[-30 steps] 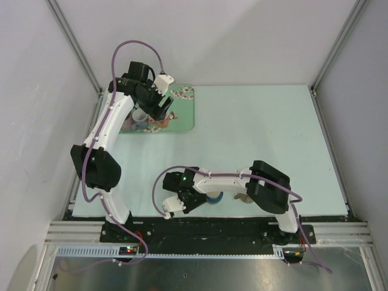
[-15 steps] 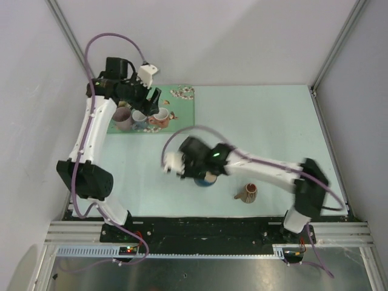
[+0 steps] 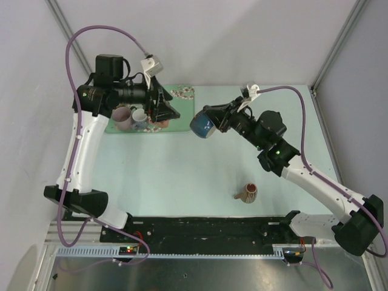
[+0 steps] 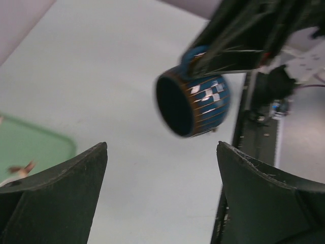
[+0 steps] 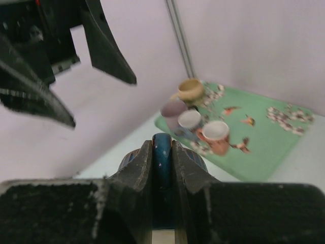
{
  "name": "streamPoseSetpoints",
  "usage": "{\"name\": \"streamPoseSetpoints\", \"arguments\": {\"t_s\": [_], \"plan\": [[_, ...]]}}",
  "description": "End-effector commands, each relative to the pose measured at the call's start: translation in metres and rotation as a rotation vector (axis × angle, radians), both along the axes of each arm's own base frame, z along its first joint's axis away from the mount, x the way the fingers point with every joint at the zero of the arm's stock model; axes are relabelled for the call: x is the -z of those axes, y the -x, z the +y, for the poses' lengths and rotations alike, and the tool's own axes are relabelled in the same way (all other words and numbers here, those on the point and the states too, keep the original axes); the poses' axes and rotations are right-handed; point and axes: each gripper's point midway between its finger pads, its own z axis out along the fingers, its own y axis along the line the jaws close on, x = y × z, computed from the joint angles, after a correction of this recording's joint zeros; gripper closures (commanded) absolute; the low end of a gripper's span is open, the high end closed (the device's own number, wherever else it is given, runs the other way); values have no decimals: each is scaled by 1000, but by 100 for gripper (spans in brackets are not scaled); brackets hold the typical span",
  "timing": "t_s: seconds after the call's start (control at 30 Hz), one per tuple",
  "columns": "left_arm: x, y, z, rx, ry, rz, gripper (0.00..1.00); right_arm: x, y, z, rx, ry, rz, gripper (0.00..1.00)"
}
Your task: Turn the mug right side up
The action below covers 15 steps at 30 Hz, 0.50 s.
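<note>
Now the small brown cup (image 3: 246,193) stands upright on the pale counter (image 3: 182,176). Beyond it, the right tool (image 3: 218,119), clenched on the handle of the glossy blue striped mug (image 3: 202,126), has swung it up from the near edge. The mug hangs sideways in the air, mouth toward the left tool (image 3: 165,108), whose jaws are spread wide. A handover seems likely, and the uprighting is not yet done.

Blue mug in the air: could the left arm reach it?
Probably yes: the left gripper faces the blue mug, jaws open, nothing between them. Only the right gripper, shut on the mug, crowds one side.
</note>
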Motion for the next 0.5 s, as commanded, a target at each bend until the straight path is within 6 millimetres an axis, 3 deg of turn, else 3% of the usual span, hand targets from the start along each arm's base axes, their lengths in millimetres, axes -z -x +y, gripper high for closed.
{"name": "streamPoseSetpoints", "arguments": {"t_s": [0.0,0.17,0.33,0.43,0.47], "plan": [[-34,49,-33,213,134,37,7,-96,15,-12,-31,-369,-141,100],[-33,56,-50,266,137,68,7,-115,18,-16,-32,-447,-196,100],[-32,59,-65,309,138,89,8,-115,16,-10,-59,-475,-193,100],[-29,59,-75,340,150,141,17,-113,14,-5,-78,-481,-188,100],[-29,60,-77,350,156,155,28,-112,13,-4,-80,-481,-186,100]]}}
